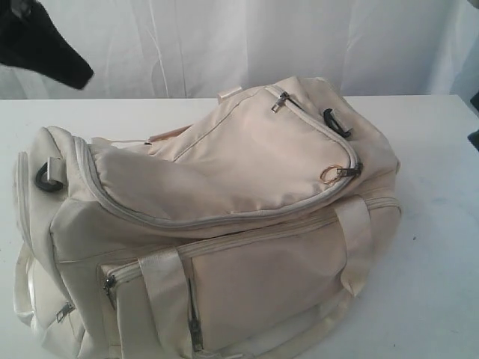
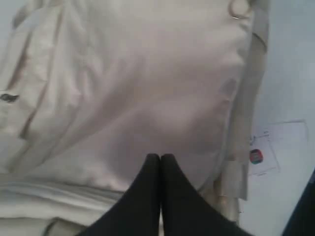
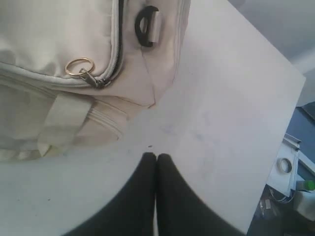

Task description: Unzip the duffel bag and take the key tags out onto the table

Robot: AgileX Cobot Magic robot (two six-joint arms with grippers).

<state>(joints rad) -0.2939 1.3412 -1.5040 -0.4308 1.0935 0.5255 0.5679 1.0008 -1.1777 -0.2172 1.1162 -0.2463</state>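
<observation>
- Your L gripper [image 2: 160, 158]: fingers pressed tight together, nothing between them.
- It hangs over the duffel bag [image 1: 224, 224]; cream top fabric lies right under and ahead of the tips. Can't tell if they touch it.
- Your R gripper [image 3: 156, 157]: also closed up, fingers flush, holding nothing.
- It's over bare table [image 1: 434, 262], w/ the bag's end just ahead of the tips, not touching.
- Zip pull [image 3: 78, 66] w/ gold ring lies on the bag end nearest the R gripper, ahead of the tips and off to one side.
- Black D-ring [image 3: 145, 25] sits further out on that same end; webbing handle [image 3: 64, 115] droops down the bag's side below the pull.
- Main zip looks shut along the top flap in the exterior view; the bag lies on the table, slumped.
</observation>
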